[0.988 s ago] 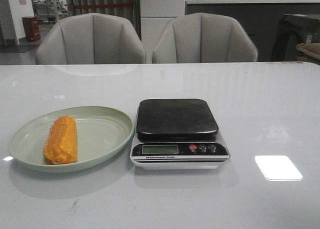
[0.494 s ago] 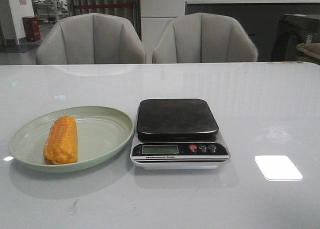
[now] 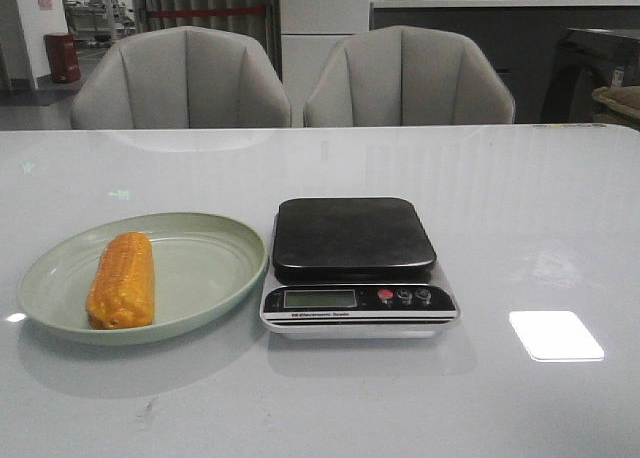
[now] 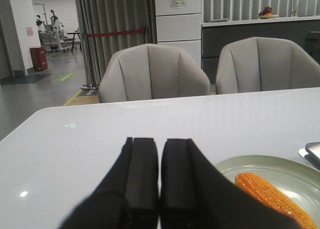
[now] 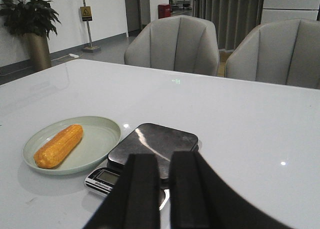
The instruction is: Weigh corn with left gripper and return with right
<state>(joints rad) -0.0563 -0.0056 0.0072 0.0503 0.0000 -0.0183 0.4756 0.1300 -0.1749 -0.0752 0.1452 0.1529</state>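
The orange-yellow corn [image 3: 122, 280] lies lengthwise on the left half of the pale green plate [image 3: 205, 268], left of the black-topped kitchen scale [image 3: 353, 238]. Neither gripper shows in the front view. In the left wrist view my left gripper [image 4: 159, 141] is shut and empty, its black fingers almost touching, and it hovers short of and left of the corn [image 4: 270, 196] on the plate [image 4: 260, 164]. In the right wrist view my right gripper [image 5: 165, 156] is shut and empty with a thin slit between the fingers. It sits in front of the scale [image 5: 155, 144], with the corn [image 5: 59, 145] away to its left.
Two grey armchairs [image 3: 185, 78] [image 3: 408, 76] stand behind the white glossy table [image 3: 520, 208]. The scale's display and buttons [image 3: 400, 296] face the front edge. A bright light reflection [image 3: 556, 335] lies on the table right of the scale.
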